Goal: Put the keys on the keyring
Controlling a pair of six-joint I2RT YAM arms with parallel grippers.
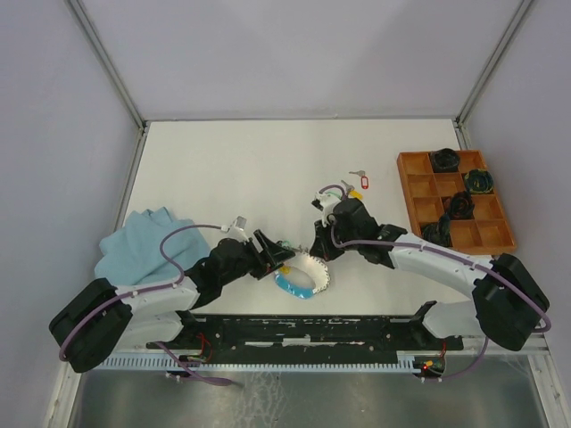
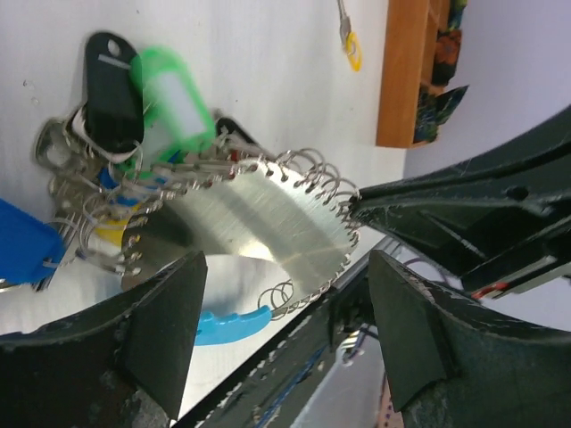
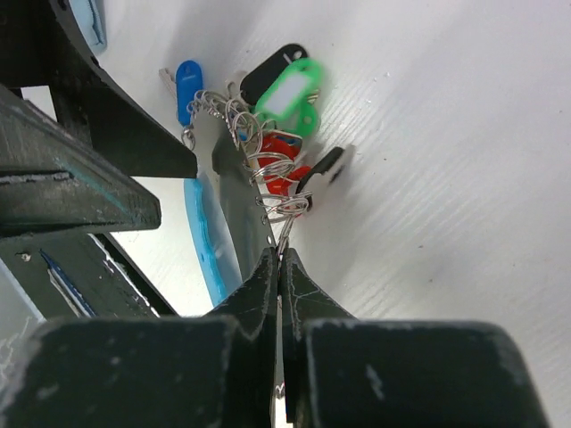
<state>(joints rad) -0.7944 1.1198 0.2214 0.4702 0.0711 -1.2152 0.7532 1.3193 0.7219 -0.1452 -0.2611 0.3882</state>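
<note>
The keyring (image 1: 308, 275) is a wide grey metal loop with a blue sleeve (image 1: 293, 287), lying between the two arms. In the left wrist view its band (image 2: 250, 223) carries small wire rings and several keys with black (image 2: 111, 89), green (image 2: 169, 98) and blue (image 2: 22, 241) tags. My left gripper (image 2: 285, 330) is open, its jaws on either side of the near rim without touching it. My right gripper (image 3: 282, 260) is shut on the thin metal at the keyring's rim, next to the green tag (image 3: 290, 94) and red tag (image 3: 281, 152). Two loose keys with red (image 1: 361, 185) and yellow tags lie farther back.
A wooden compartment tray (image 1: 412, 192) holding dark coiled bundles stands at the right. A light blue cloth (image 1: 143, 241) lies at the left. The black rail (image 1: 312, 330) of the arm bases runs along the near edge. The left gripper's finger (image 3: 89, 134) shows close by in the right wrist view.
</note>
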